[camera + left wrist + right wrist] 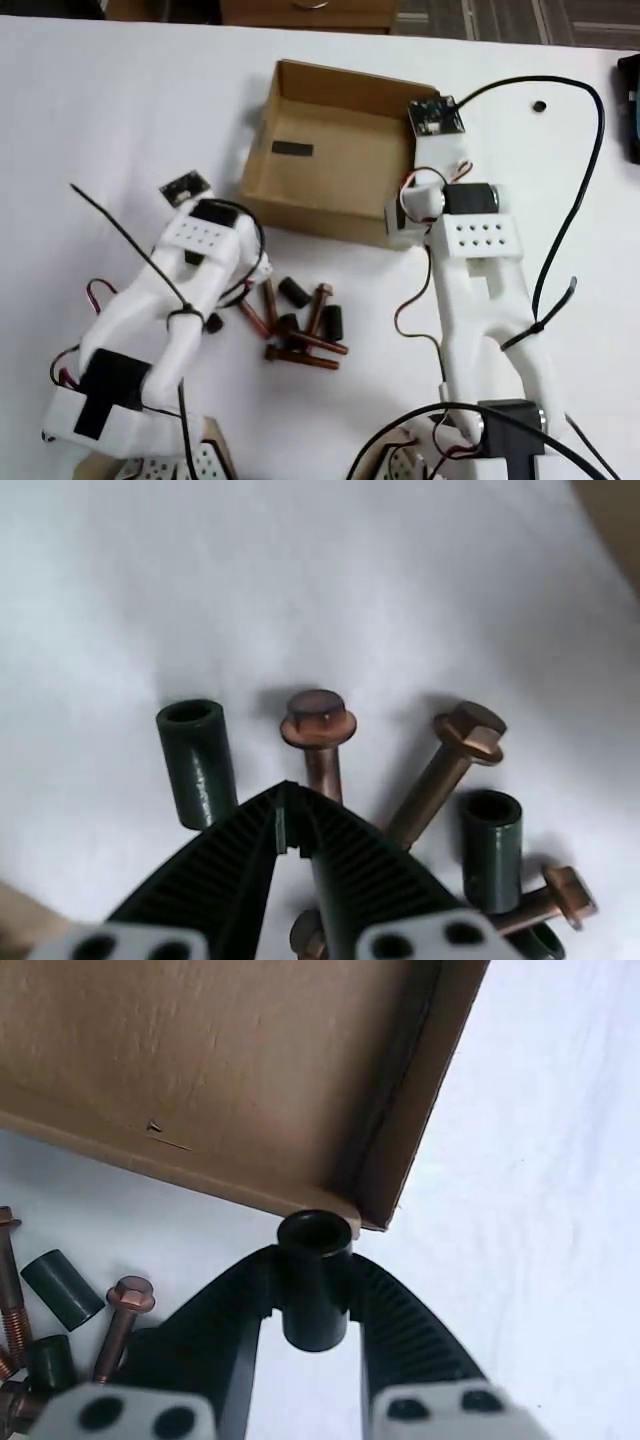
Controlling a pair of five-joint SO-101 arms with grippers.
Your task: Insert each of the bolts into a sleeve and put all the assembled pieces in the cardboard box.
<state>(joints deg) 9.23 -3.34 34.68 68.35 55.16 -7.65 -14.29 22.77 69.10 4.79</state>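
1. The right tool [315,1265] is partly open, its jaws clamped on the sides of a black sleeve [315,1290] whose open hole shows.
2. In the high view, the held sleeve sits just outside the cardboard box [330,150], at the corner at 4 o'clock from the box's middle.
3. The left tool [290,815] has its jaws pressed together at the tips, with nothing visible between them. The tips lie over the shank of a copper bolt [318,720] on the white bench [300,570].
4. Loose bolts and sleeves [300,320] lie on the bench at 6 o'clock from the box.
5. The step in hand looks like joining bolt and sleeve. The left tool likely needs to open, grip a bolt near its head, and line the shank up with the hole while the right keeps the sleeve steady.
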